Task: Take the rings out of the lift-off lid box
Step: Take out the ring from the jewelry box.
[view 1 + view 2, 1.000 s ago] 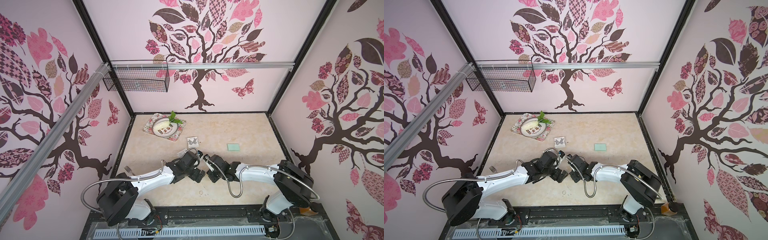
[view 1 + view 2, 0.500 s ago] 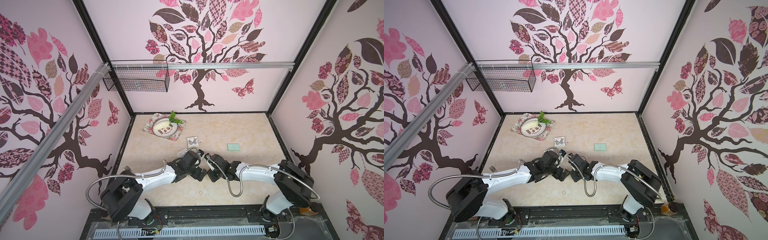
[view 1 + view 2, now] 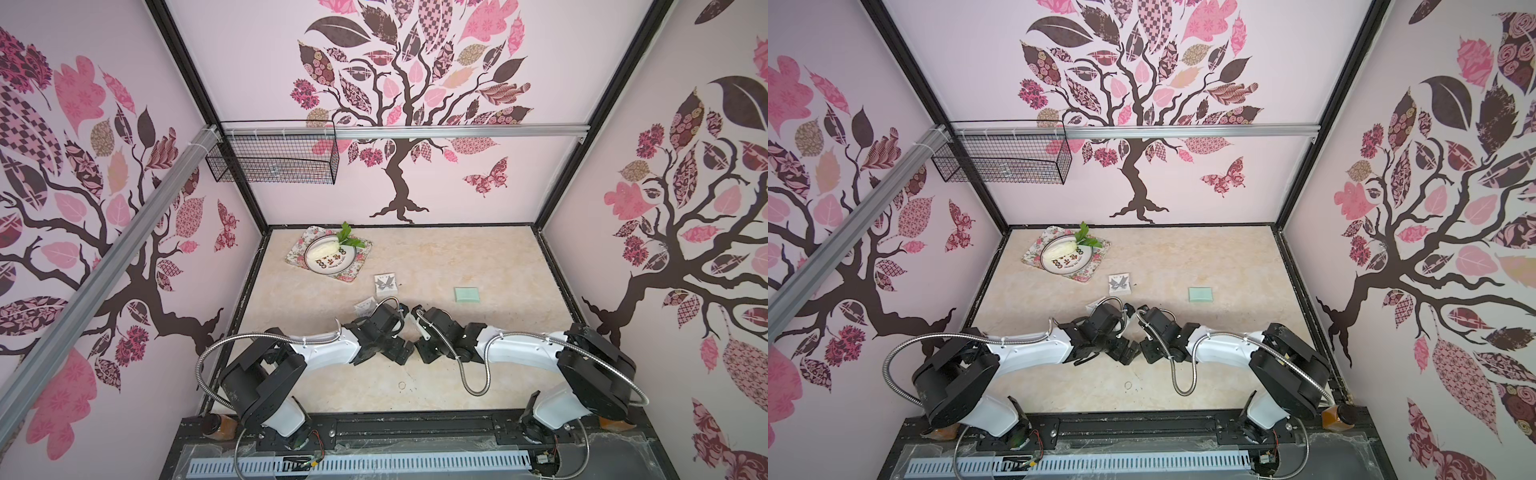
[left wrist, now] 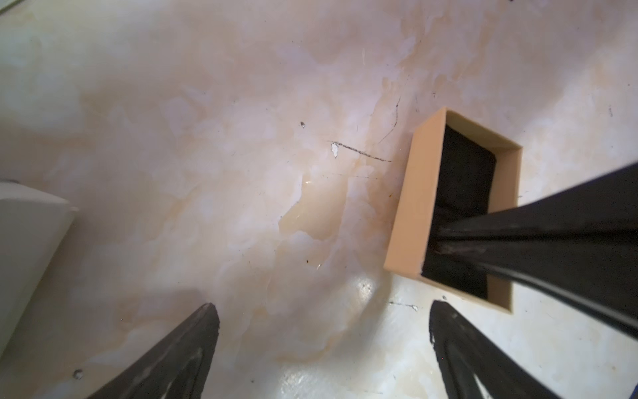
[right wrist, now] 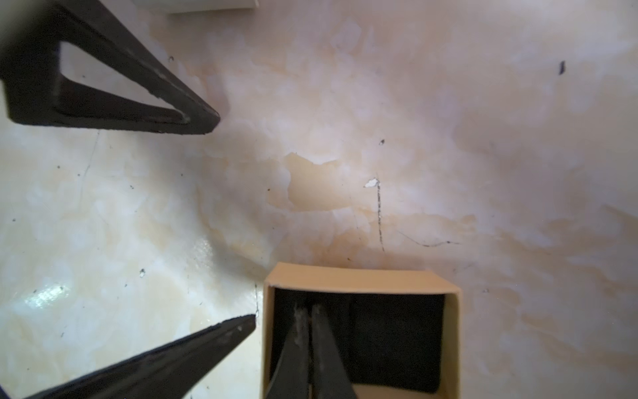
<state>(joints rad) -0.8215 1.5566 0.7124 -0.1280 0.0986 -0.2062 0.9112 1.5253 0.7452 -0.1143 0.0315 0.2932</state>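
Observation:
The lift-off lid box is a tan open box with a black lining, standing on the marble table top. My right gripper is shut, and its tips reach down into the box against the black lining. No ring shows between them. My left gripper is open just beside the box, over bare table, with nothing between its fingers. One thin ring lies on the table nearer the front edge, seen in both top views. In the top views the wrists hide the box.
A floral tray with a plate stands at the back left. Near it lie a white card with a leaf print, a second white card by the left wrist, and a green square. A wire basket hangs on the back wall.
The left arm's elbow has shifted a little. Both grippers stay where they were, left open and right shut.

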